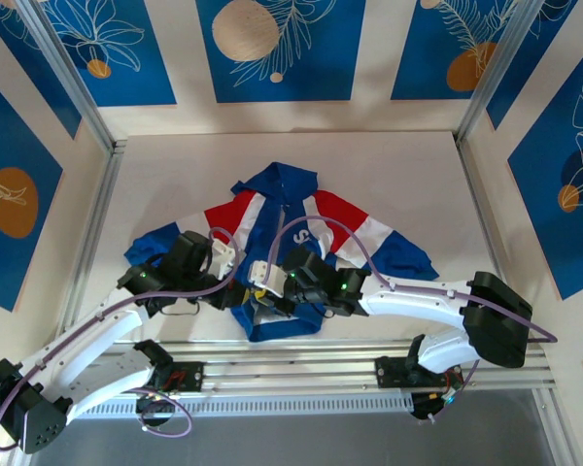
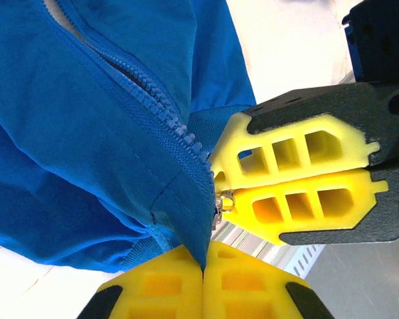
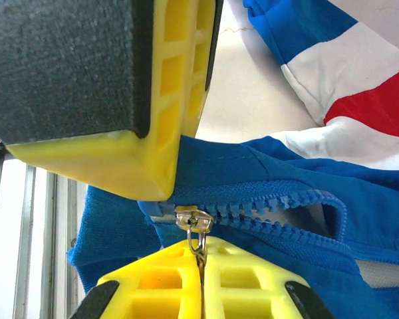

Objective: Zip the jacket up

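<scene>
The jacket (image 1: pixel 325 216) lies flat on the white table, blue with red and white panels, its front zipper open over most of its length. Both grippers meet at its bottom hem. My left gripper (image 2: pixel 203 256) is shut on the blue hem edge (image 2: pixel 186 219) just beside the zipper's lower end. My right gripper (image 3: pixel 201 246) is shut on the metal zipper pull (image 3: pixel 198 234), which hangs from the slider (image 3: pixel 194 218) at the bottom of the zipper teeth (image 3: pixel 272 203). In the top view the left gripper (image 1: pixel 249 280) and right gripper (image 1: pixel 274 289) sit almost touching.
Aluminium rails (image 1: pixel 350 354) run along the near table edge just below the hem. Metal frame posts (image 1: pixel 97 209) and blue patterned wall panels enclose the table on the other sides. Jacket sleeves (image 1: pixel 398 254) spread left and right of the arms.
</scene>
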Tool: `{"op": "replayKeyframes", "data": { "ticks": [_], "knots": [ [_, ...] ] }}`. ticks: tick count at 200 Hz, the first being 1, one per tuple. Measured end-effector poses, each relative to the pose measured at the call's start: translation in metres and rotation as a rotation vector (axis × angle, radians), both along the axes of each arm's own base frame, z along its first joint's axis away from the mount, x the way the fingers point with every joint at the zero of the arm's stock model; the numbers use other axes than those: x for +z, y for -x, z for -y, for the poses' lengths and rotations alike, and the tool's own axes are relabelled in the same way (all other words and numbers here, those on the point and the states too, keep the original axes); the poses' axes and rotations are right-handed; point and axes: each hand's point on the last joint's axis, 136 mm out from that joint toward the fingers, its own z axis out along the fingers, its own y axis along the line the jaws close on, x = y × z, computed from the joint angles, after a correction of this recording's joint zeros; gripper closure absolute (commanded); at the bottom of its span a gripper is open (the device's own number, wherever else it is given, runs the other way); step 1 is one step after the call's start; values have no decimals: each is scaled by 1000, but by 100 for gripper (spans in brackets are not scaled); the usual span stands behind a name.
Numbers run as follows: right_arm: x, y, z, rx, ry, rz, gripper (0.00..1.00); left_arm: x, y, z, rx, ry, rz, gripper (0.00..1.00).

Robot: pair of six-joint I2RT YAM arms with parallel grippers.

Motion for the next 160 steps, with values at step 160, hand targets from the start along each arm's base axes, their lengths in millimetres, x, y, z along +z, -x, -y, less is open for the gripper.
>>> {"op": "replayKeyframes", "data": {
  "ticks": [160],
  "knots": [
    [2, -48, -4, -251, 37, -40, 100, 3, -3, -6, 74, 9, 2, 100]
  ]
}}
